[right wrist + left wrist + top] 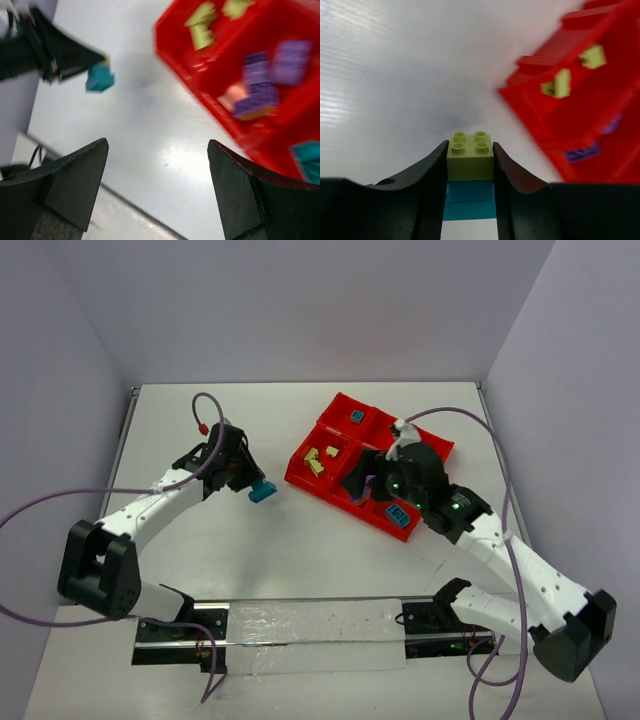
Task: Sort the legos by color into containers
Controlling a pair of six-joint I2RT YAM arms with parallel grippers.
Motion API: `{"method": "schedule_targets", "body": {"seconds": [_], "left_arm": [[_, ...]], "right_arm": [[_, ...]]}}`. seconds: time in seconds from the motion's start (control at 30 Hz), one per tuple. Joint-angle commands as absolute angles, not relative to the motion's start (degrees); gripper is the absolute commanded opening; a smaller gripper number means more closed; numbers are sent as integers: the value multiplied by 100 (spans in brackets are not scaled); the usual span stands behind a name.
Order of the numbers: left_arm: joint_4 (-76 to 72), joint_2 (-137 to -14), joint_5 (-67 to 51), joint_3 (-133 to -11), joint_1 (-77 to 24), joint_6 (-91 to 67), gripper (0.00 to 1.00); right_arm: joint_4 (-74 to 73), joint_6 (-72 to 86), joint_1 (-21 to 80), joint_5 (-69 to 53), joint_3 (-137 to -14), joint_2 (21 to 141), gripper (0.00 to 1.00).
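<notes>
My left gripper (258, 487) is shut on a two-colour stack (470, 172), a pale yellow brick on a teal brick, held above the table left of the red tray (305, 475). The stack also shows in the right wrist view (100, 77) and in the top view (264, 491). My right gripper (157, 150) is open and empty, over the tray's near side (352, 483). The tray holds pale yellow bricks (318, 460), purple bricks (265, 80) and teal bricks (398, 515) in separate compartments; one more teal brick (356, 417) sits in a far compartment.
A metal rail (310, 625) with a clear strip runs along the table's near edge between the arm bases. Purple cables (500, 460) loop from both arms. Grey walls close in the table at the back and both sides.
</notes>
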State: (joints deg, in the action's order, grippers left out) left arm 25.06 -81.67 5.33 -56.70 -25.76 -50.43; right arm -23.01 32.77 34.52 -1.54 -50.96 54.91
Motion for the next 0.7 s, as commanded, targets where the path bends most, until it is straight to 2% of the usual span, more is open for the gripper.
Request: {"method": "schedule_targets", "body": {"seconds": [0.0,0.1,0.37,0.47,0.67], "left_arm": [[1977,-7611,-240,-5880,-2677,-5642,0],[2142,-7474,-170,-6041,-2859,-5733,0],[2253,-7233,-53,-6125,-3054,-5762,0],[2285,-7251,-59,-6146,-3089,-5742,0],[2302,-7172,-62,-6091,-3103,-5731,0]], "right_arm": [[-1248,3599,4249,-539,-5257,6275,91],[-896,3621,4711,-533,-5487,6870,93],[-232,3682,4856,-821,-5903,7730,93],[-139,3737,4860,-805,-6111,8046,91],[-35,3762,4869,-695,-6502,8585,80]]}}
